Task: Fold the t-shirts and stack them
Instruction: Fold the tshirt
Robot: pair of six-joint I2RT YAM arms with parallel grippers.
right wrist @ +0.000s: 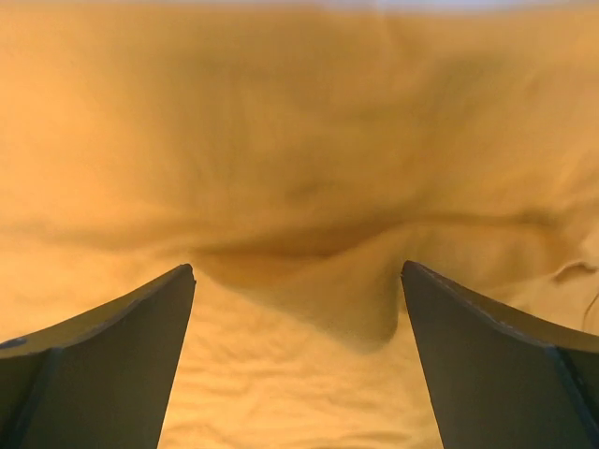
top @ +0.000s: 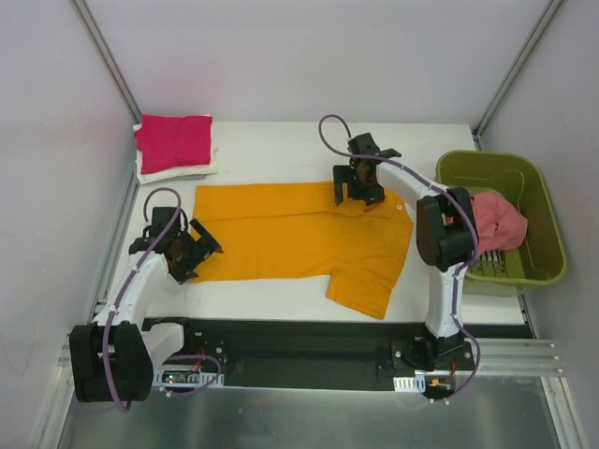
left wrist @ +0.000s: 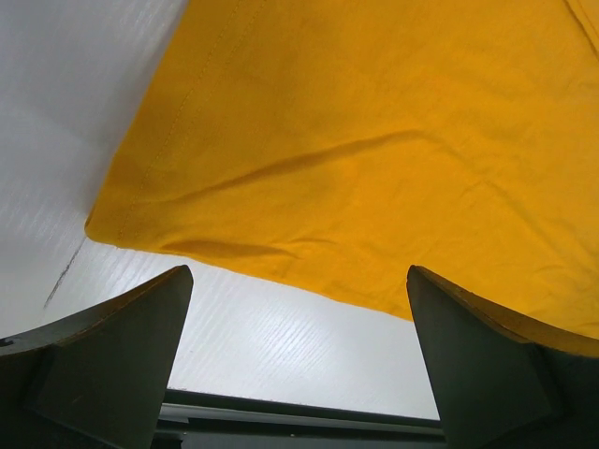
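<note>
Left gripper (left wrist: 298,273), jaws spread, faces the orange t-shirt (top: 290,234) at its lower-left hem corner; right gripper (right wrist: 296,268), also spread, straddles a raised fold of the cloth at upper right.

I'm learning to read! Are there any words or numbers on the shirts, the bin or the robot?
No text can be read.
The orange shirt, the folded pink shirt and the green bin show no print.
A white strip low in the top view is too small to read.
</note>
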